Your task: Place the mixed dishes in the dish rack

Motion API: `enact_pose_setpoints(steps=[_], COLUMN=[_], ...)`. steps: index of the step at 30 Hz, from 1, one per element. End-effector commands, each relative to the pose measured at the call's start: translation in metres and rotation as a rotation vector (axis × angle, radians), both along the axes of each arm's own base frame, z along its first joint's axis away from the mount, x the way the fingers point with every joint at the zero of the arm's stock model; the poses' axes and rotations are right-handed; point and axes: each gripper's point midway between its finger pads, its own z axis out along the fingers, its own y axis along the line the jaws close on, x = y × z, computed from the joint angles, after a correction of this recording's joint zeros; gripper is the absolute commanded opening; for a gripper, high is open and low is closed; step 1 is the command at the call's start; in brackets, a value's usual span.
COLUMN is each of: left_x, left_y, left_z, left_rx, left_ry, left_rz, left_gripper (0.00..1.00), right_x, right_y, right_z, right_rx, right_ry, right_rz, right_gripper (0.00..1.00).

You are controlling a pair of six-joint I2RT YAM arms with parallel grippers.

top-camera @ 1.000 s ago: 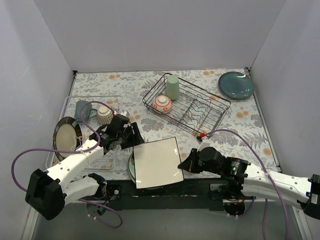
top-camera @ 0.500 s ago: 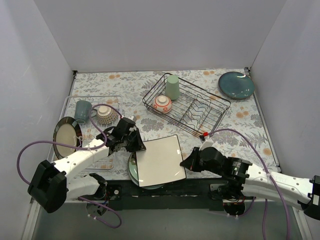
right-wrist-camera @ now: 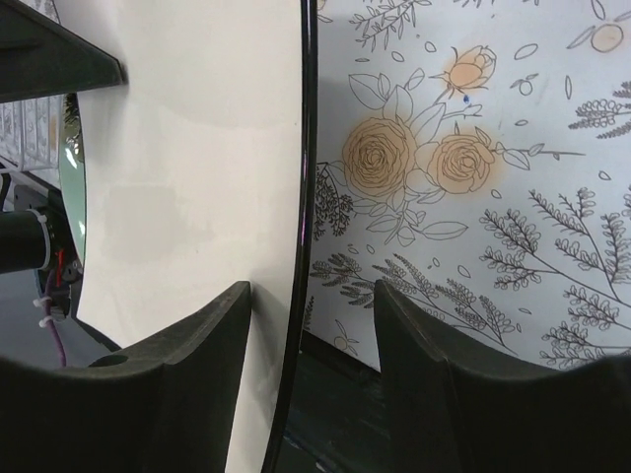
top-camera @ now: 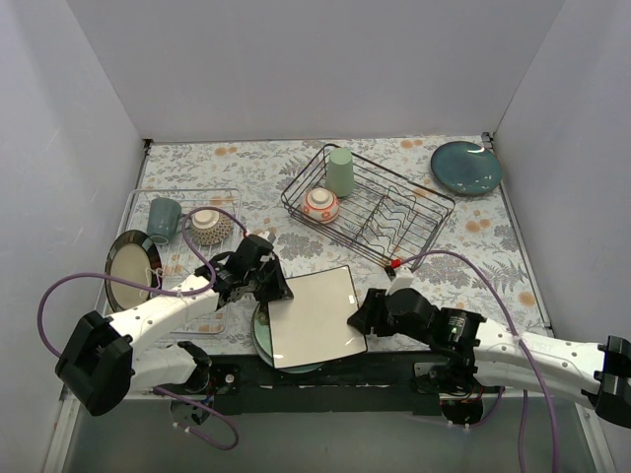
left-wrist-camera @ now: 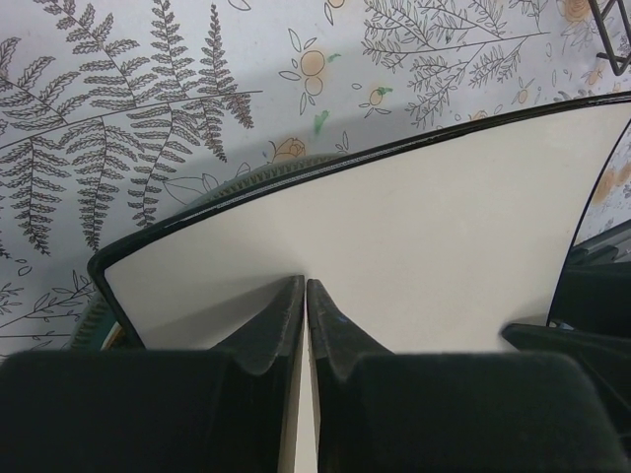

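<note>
- Left gripper (left-wrist-camera: 306,288): jaws almost shut on nothing, over the top face near the left edge of the large white square plate with a thin black rim (left-wrist-camera: 394,246).
- Right gripper (right-wrist-camera: 311,296): jaws spread, one on each side of that plate's right edge, with a gap showing on both sides.
- The white plate sits over a round light green plate (top-camera: 258,333) at the table's near edge.
- The rectangular black wire dish rack (top-camera: 389,219) stands well behind, holding a pale green handleless cup (top-camera: 340,171) and a small red-orange patterned bowl (top-camera: 320,204).

The square plate (top-camera: 314,315) lies on a round plate (top-camera: 257,333), before the dish rack (top-camera: 389,219).
</note>
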Motion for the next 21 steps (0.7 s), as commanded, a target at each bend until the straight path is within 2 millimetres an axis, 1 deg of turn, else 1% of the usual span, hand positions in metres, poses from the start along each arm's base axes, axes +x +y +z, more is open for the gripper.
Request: enact_pose_setpoints(steps=[1, 6, 10, 11, 13, 14, 17, 20, 21], left_x=[-0.007, -0.008, -0.007, -0.007, -0.007, -0.007, -0.009, -0.009, -0.010], left_y=[0.012, 0.010, 0.009, 0.008, 0.008, 0.008, 0.006, 0.003, 0.003], left_z=[-0.021, -0.022, -0.020, -0.020, -0.020, -0.020, -0.019, -0.018, -0.019], left_rx=[0.072, 0.069, 0.063, 0.062, 0.060, 0.058, 0.049, 0.033, 0.032], left_ry=[0.034, 0.035, 0.027, 0.026, 0.025, 0.026, 0.021, 0.015, 0.017], left_rz=[0.011, 0.007, 0.002, 0.002, 0.000, 0.000, -0.009, -0.014, -0.014], left_gripper=[0.04, 0.04, 0.03, 0.03, 0.03, 0.02, 0.01, 0.01, 0.01], right_x=[0.009, 0.016, 0.014, 0.014, 0.012, 0.011, 0.009, 0.009, 0.009], right_y=[0.009, 0.022, 0.032, 0.034, 0.036, 0.037, 0.035, 0.031, 0.030], right_z=[0.006, 0.016, 0.015, 0.011, 0.009, 0.009, 0.004, -0.001, -0.001], right_rx=[0.029, 0.068, 0.107, 0.104, 0.114, 0.120, 0.129, 0.137, 0.141], right_ry=[-0.074, -0.122, -0.112, -0.099, -0.086, -0.080, -0.067, -0.059, -0.057], right_rz=[0.025, 0.051, 0.094, 0.098, 0.108, 0.110, 0.112, 0.103, 0.097], right_gripper=[0.60, 0.60, 0.59, 0.57, 0.55, 0.52, 0.49, 0.41, 0.34])
